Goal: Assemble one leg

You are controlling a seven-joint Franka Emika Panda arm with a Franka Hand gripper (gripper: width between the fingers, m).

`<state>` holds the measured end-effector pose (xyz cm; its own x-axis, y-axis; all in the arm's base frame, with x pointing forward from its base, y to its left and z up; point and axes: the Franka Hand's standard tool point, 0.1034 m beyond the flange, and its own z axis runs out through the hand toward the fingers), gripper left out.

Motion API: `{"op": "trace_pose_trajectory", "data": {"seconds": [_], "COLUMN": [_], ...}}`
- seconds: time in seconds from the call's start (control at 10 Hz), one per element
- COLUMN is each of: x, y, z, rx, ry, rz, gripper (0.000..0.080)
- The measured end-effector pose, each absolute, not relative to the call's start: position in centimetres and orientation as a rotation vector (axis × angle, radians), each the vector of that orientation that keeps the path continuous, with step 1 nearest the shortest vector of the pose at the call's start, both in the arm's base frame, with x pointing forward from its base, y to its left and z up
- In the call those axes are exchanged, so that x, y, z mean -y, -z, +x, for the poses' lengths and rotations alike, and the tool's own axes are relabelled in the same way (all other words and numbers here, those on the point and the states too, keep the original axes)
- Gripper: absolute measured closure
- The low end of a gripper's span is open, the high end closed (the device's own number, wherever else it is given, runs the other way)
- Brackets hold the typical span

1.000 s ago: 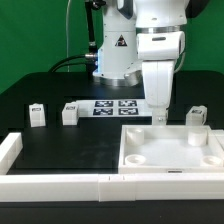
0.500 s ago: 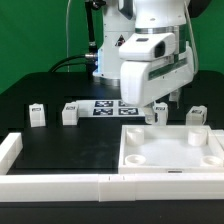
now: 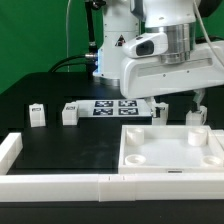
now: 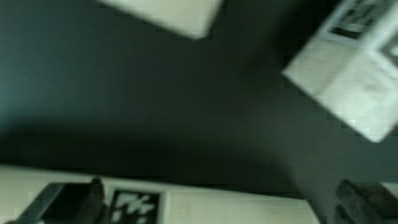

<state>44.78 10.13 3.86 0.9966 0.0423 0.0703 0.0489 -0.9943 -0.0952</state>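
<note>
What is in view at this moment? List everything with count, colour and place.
legs: four, white; two at the exterior view's left of the marker board, two at its right, behind the panel
marker board: one, white with black tags; mid table
panel: one, white; front, at the exterior view's right
rim bars: several, white; along the front and side edges
table: one, black
backdrop: one, green; behind
arm: one, white; above the right-hand legs
gripper: one, dark fingers; open, empty
</note>
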Motion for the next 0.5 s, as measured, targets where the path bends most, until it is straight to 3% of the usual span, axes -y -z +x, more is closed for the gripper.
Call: {"op": "trace_pose_trajectory", "data": {"seconds": [0.5], "x": [-12.7], "y": [-3.7], "z": [43.8], "rx": [-0.672], "ry": [0.037], "rz": [-2.928], "gripper": [0.0151]}}
